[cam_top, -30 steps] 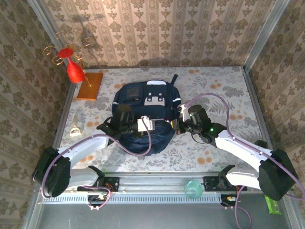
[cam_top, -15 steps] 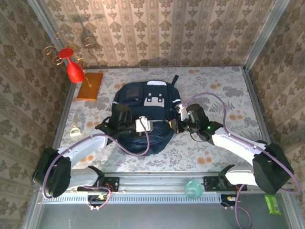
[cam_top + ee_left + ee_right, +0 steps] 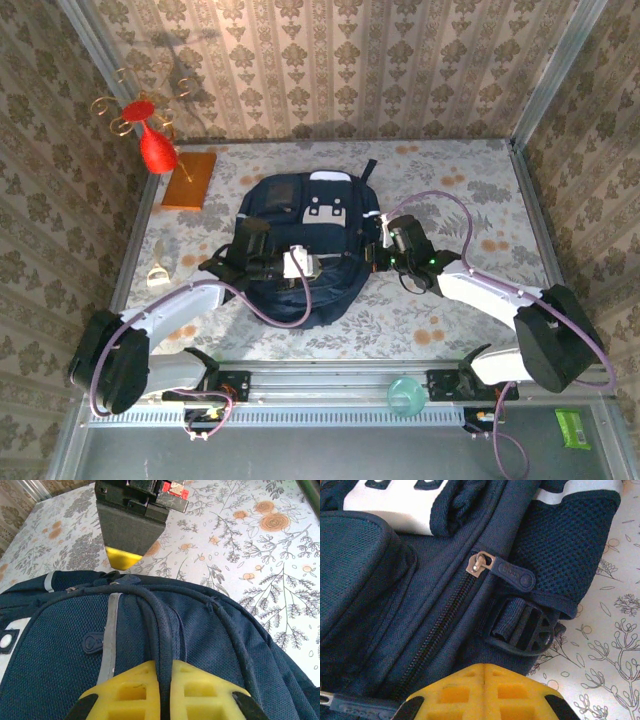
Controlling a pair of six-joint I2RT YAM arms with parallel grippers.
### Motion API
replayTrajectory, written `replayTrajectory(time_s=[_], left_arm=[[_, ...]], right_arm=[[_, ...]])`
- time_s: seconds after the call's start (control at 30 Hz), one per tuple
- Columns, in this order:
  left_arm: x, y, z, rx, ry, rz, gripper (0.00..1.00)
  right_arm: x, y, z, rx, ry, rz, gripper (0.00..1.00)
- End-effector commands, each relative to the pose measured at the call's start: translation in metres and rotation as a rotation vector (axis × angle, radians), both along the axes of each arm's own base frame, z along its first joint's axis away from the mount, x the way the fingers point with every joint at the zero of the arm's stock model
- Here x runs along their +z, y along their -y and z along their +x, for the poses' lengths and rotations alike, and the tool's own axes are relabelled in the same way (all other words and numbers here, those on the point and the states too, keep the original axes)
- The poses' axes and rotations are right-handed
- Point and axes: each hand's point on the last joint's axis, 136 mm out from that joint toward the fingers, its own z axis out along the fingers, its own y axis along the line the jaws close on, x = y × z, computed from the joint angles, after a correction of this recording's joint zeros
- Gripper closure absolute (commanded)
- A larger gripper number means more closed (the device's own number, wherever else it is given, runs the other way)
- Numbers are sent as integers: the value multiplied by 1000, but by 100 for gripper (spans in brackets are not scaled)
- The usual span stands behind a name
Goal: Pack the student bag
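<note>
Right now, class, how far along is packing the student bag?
Done: nothing visibly packed; the student bag lies on the table. In hand: left jaws clamp its dark strap; right jaws sit shut beside the zipper, which looks closed. Left: opening it and loading items.

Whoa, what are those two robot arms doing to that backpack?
They seem to be getting the student bag ready for packing. It lies on the flowery table between the two arms. The left end effector is pinched shut on a dark cord at the bag's edge. The right end effector is shut too, poised at the bag's side near a zipper, gripping nothing that I can see.
</note>
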Motion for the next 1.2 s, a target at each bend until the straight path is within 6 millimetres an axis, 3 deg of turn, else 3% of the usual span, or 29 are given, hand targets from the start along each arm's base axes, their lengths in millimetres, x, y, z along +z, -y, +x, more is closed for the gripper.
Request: replayTrajectory(time_s=[0.0, 0.07, 0.27, 0.43, 0.63, 0.8, 0.93, 1.1, 1.17], left_arm=[[8, 5, -15, -86, -6, -46, 100], [7, 4, -15, -83, -1, -42, 100], [6, 3, -13, -76, 3, -44, 100], [6, 6, -12, -80, -12, -55, 99], [4, 9, -14, -89, -14, -53, 99], [2, 11, -14, -91, -19, -46, 99], [2, 10, -15, -88, -14, -39, 99], [2, 10, -16, -86, -8, -36, 98], [2, 10, -17, -86, -7, -35, 98]], right_arm=[[11, 2, 4, 12, 41, -25, 100], [12, 6, -2, 52, 40, -55, 100], [23, 0, -27, 229, 7, 35, 75], [29, -12, -26, 257, 4, 128, 63], [23, 8, -4, 90, -11, 88, 54], [29, 34, 22, -139, -64, 195, 41], [38, 39, 33, -192, -77, 234, 30], [44, 55, 46, -289, -81, 223, 23], [45, 53, 55, -317, -78, 282, 20]])
